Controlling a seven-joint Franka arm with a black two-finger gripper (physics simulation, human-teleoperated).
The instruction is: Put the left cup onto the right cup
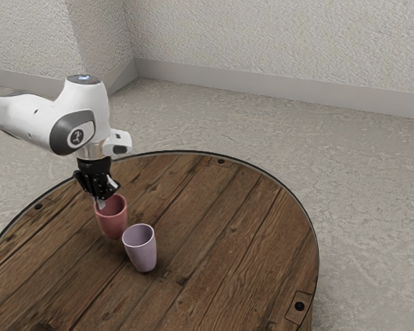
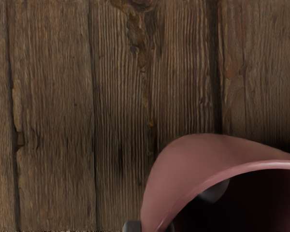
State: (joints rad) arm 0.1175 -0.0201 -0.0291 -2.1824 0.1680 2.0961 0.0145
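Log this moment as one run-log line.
gripper: at pink cup rim | pink cup: on table | purple cup: beside it, upright

No legible text or markings.

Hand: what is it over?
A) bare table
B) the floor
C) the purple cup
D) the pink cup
D: the hand is right at the rim of the pink cup, while the purple cup stands beside it.
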